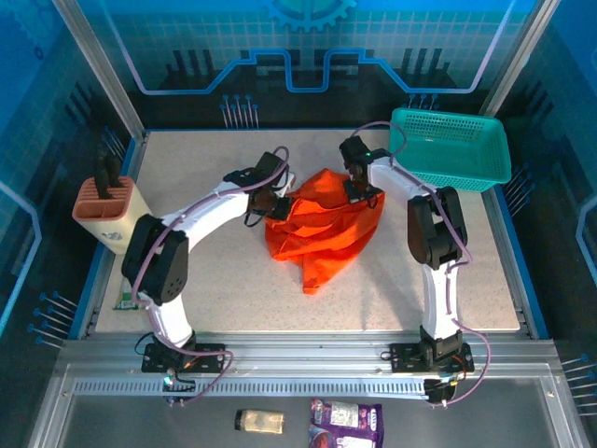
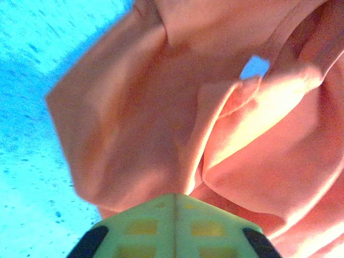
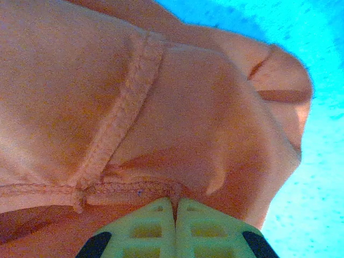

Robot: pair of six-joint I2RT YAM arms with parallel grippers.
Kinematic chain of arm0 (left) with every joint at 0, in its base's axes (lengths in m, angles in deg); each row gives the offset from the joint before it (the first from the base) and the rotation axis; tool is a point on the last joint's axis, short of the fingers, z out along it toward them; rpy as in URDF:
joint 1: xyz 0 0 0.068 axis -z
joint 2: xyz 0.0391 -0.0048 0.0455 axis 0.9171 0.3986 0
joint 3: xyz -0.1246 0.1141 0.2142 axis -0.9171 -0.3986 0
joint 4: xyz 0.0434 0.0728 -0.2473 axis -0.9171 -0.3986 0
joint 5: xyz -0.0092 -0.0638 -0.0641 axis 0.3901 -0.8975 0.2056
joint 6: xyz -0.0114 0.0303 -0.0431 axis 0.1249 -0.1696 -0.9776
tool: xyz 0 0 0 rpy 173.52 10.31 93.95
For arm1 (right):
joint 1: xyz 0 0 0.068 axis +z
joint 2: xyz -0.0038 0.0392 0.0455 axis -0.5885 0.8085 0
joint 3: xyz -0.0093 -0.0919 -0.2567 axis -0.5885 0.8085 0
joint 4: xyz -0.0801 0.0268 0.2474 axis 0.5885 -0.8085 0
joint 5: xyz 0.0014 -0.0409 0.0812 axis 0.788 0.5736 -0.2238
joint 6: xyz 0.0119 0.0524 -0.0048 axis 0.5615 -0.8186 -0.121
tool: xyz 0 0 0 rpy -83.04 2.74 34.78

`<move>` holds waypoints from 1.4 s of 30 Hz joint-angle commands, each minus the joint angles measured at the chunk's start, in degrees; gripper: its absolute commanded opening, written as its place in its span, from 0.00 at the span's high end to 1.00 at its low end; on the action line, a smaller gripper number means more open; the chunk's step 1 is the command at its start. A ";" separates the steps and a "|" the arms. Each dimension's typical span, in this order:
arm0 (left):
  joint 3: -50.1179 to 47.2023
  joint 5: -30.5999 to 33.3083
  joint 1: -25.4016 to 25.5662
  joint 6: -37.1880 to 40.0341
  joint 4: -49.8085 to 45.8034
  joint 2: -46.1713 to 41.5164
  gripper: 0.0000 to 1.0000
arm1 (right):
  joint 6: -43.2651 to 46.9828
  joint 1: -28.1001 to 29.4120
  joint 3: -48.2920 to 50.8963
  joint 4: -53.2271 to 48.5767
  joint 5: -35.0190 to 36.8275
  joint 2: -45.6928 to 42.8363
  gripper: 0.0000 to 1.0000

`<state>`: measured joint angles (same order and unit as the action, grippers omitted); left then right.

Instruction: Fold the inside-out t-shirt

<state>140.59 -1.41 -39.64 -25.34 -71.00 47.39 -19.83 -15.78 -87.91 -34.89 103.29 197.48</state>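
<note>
Top external view: the inside-out t-shirt [image 1: 322,233] lies bunched at mid-table, its far edge drawn up between the two arms and its near tail trailing on the table [image 1: 233,299]. The left gripper [image 1: 277,203] sits at the shirt's far-left corner and the right gripper [image 1: 361,191] at its far-right corner. A teal basket [image 1: 485,173] stands at the far right, apart from the shirt. A tan holder [image 1: 107,207] stands at the left edge. A purple packet [image 1: 345,425] lies beyond the near rail; its print is too small to read.

Left wrist view: the fingertips [image 2: 145,226] are pressed together with no gap, with orange cloth pinched at their tips.

Right wrist view: the fingertips [image 3: 148,228] are likewise closed tight, clamping the cloth at a raised stitched seam [image 3: 126,102].
</note>
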 commanded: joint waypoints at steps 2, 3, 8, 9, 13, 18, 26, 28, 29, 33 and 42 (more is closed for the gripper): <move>4.15 3.56 -2.35 1.84 -0.54 -6.72 1.00 | 1.43 -1.03 -7.13 -2.64 1.24 -8.69 1.00; 5.17 3.71 -3.11 2.06 -0.64 -8.12 1.00 | 1.59 -0.98 -8.51 -3.06 1.00 -9.95 1.00; 10.01 -1.22 -5.87 4.68 0.49 -13.08 0.94 | 2.02 -0.78 -18.03 -3.97 -2.94 -16.79 1.00; 11.20 -2.68 -5.87 5.53 0.69 -13.57 0.88 | 1.93 -0.60 -19.83 -3.90 -4.08 -17.90 1.00; 12.90 -12.86 -5.28 5.59 2.51 -14.17 0.62 | 0.38 0.52 -25.37 -2.48 -9.92 -21.92 1.00; 11.13 -18.31 -1.62 4.98 5.93 -12.05 0.47 | -2.30 2.20 -25.39 1.90 -17.58 -26.63 1.00; 6.47 -17.66 0.98 1.09 11.20 -8.19 0.40 | -4.66 3.90 -23.11 5.92 -22.76 -32.43 1.00; 4.70 -18.45 1.33 0.85 12.87 -7.40 0.37 | -5.33 4.07 -22.51 6.96 -23.89 -33.60 1.00; 3.87 -19.01 1.38 0.64 13.80 -7.05 0.35 | -5.67 4.16 -22.25 7.41 -24.29 -34.09 1.00; 0.47 -21.85 1.73 0.05 17.04 -4.52 0.30 | -6.90 4.74 -22.16 9.26 -26.28 -35.51 1.00; -4.07 -30.08 3.09 0.26 23.64 -0.03 0.38 | -7.47 6.34 -23.25 11.68 -26.03 -36.94 1.00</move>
<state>137.11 -27.27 -37.19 -25.21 -51.05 46.82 -26.76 -10.31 -109.83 -26.80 77.48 161.83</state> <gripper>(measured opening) 0.655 0.062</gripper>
